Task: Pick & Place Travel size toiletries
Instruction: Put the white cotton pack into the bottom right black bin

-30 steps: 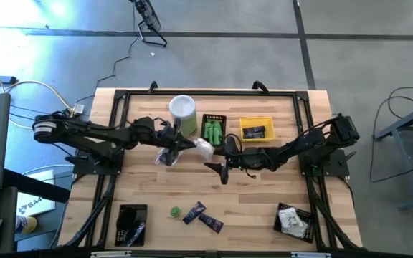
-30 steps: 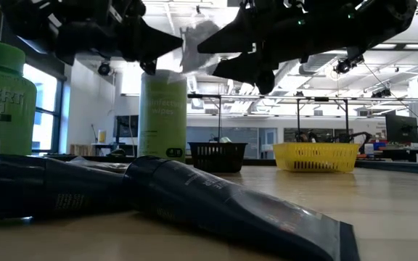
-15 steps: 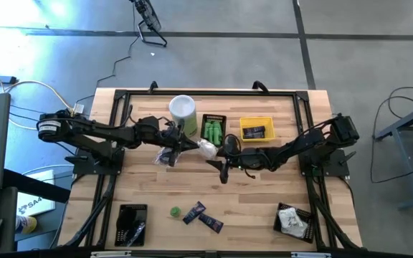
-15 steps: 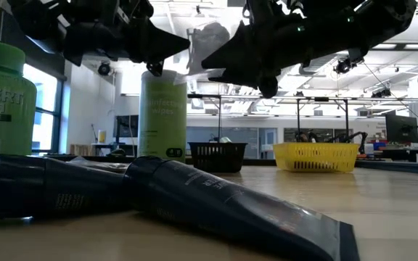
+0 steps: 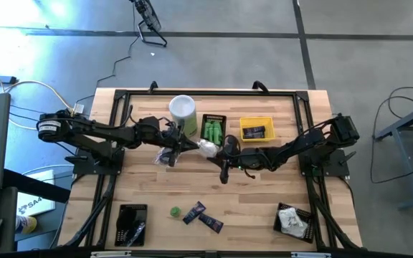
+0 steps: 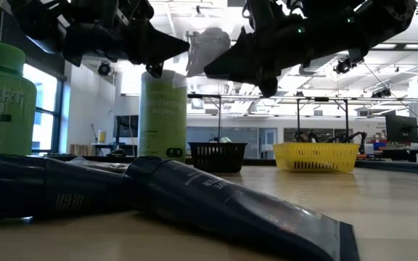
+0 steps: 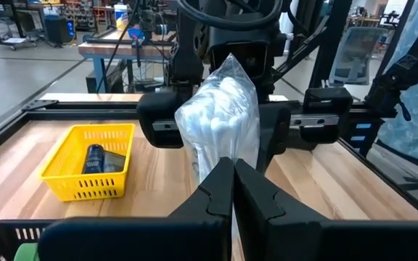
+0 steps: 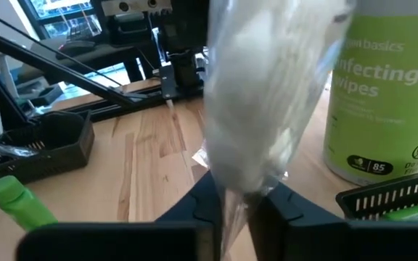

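A white soft packet hangs in the air between my two grippers over the table's middle; it also shows in the low view. My left gripper comes from the left and is shut on it. My right gripper comes from the right and has its fingers closed on the packet's other end. A little green bottle and two dark navy tubes lie on the table near its near edge. My left gripper pinches the packet's near edge between its two shut fingers. It comes level from the table's left. The packet is lifted clear of the table. My right gripper has the packet's clear plastic end between its two fingers. It comes level from the table's right. The white bulk stands out beyond the fingertips, clear of the table.
At the far side stand a tall white-and-green wipes canister, a black basket with green bottles, and a yellow basket with a dark tube. A black basket sits near left; another with white packets sits near right.
My left gripper has held the packet almost still. My right gripper has closed its fingers on the packet, which stays lifted clear between the two grippers.
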`<state>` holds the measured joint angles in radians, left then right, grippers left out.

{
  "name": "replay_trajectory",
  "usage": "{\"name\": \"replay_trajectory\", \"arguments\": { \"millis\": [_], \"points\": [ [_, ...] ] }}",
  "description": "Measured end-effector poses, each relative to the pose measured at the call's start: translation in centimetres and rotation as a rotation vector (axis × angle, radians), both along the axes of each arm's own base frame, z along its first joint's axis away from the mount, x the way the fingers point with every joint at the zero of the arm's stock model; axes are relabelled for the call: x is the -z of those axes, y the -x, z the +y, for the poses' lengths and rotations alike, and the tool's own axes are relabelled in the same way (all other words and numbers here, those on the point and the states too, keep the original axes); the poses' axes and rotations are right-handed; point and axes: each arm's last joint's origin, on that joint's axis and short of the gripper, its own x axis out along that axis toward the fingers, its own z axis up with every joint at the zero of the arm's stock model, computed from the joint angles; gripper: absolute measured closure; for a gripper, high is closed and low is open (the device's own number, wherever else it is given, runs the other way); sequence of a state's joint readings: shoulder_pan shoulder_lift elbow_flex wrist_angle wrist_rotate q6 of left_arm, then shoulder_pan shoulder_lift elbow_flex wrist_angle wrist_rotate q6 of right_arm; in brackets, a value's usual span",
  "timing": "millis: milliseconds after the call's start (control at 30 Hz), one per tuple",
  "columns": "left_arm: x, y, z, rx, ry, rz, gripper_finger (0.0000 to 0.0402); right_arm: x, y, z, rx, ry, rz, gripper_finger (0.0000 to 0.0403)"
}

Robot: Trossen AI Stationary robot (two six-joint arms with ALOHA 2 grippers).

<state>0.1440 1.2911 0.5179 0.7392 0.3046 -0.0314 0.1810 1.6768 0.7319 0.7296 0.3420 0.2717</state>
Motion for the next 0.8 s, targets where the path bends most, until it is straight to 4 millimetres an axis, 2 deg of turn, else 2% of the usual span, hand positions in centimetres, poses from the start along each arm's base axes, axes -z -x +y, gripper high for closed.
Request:
{"name": "replay_trajectory", "arguments": {
  "millis": [133, 467, 600, 800],
  "points": [
    [0.00, 0.00, 0.00, 0.000, 0.000, 0.000, 0.0401, 0.00, 0.00, 0.00, -0.002, 0.011, 0.002, 0.0395],
    [0.09, 0.01, 0.01, -0.002, 0.004, 0.009, 0.0397, 0.01, 0.00, 0.00, -0.002, 0.008, 0.002, 0.0399],
    [0.09, 0.01, 0.01, -0.004, 0.004, 0.009, 0.0376, 0.01, 0.00, 0.03, -0.007, 0.006, 0.003, 0.0399],
    [0.11, 0.01, 0.01, -0.004, 0.003, 0.010, 0.0322, 0.01, 0.01, 0.09, -0.009, 0.006, 0.002, 0.0399]
  ]
}}
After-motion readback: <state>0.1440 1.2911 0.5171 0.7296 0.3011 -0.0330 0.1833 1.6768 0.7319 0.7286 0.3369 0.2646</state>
